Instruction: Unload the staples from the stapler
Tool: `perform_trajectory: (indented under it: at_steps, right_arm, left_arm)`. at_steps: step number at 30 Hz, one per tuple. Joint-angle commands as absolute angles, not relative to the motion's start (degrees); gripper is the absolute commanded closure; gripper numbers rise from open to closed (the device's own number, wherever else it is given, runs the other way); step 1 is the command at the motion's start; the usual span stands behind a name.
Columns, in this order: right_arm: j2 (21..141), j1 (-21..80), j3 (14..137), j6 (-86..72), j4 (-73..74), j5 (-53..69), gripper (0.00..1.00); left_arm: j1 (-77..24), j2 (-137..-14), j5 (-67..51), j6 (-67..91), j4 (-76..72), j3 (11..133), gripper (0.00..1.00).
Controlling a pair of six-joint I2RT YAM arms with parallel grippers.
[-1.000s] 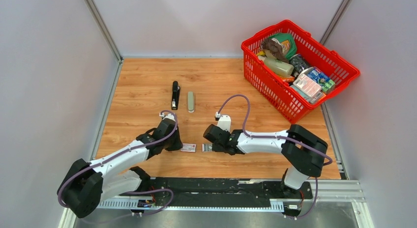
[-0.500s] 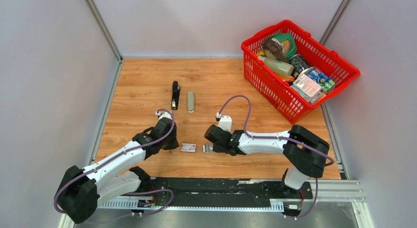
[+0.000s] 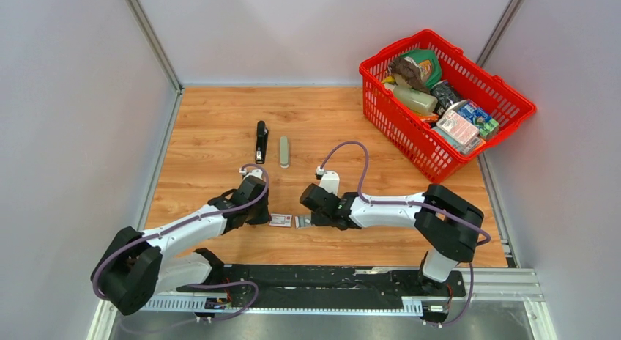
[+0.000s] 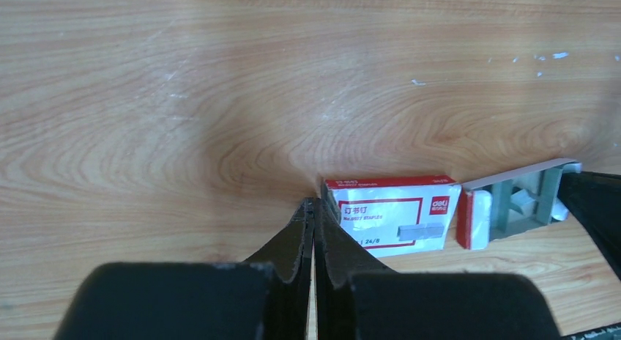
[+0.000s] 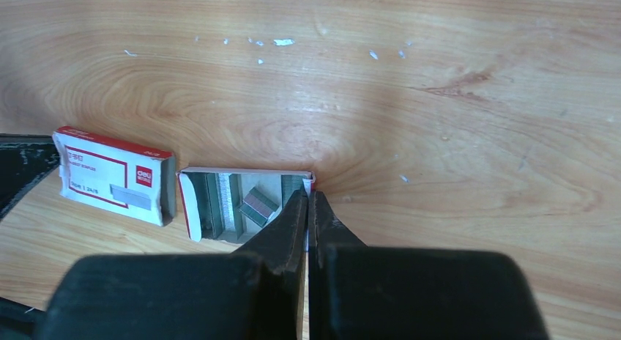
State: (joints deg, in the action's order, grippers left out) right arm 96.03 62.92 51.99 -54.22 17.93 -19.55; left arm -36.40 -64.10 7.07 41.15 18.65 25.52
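Observation:
The black stapler [image 3: 261,141] lies closed at the back left of the table, just behind my left arm. My left gripper [image 4: 313,202] [image 3: 265,217] is shut, with its tips against the left end of a red-and-white staple box sleeve [image 4: 392,215] [image 3: 280,220]. To the right of the sleeve lies the box's open tray [image 5: 234,201] [image 3: 303,220], holding grey strips of staples [image 5: 258,205]. My right gripper [image 5: 308,194] [image 3: 313,220] is shut on the tray's right end wall, a white sliver showing between its tips. Any staples inside the stapler are hidden.
A pale grey oblong object [image 3: 284,152] lies right of the stapler. A red basket [image 3: 410,146] full of groceries stands at the back right. White specks [image 5: 282,42] dot the wood. Grey walls close in the table's left and back.
My left gripper drew back from the sleeve, opened slightly, then came back to its left end and shut. The right gripper and the tray shifted a little to the left.

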Motion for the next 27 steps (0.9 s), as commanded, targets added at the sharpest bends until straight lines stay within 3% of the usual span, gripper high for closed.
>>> perform_trajectory:
  at_steps: [1, 12, 27]
  right_arm:
    - [97.56, 62.75, 54.23, -55.28, 15.29, -18.90, 1.00]
    - [99.84, 62.84, 55.63, -56.42, 15.03, -18.28, 0.99]
    - [99.14, 62.58, 54.76, -57.04, 16.00, -19.86, 0.98]
  left_arm:
    - [-36.65, -65.82, 5.19, 40.69, 14.68, 24.61, 0.97]
    - [-36.65, -66.01, 2.99, 41.57, 13.01, 22.85, 0.99]
    - [-36.65, -56.70, 2.90, 42.54, 18.45, 18.46, 1.00]
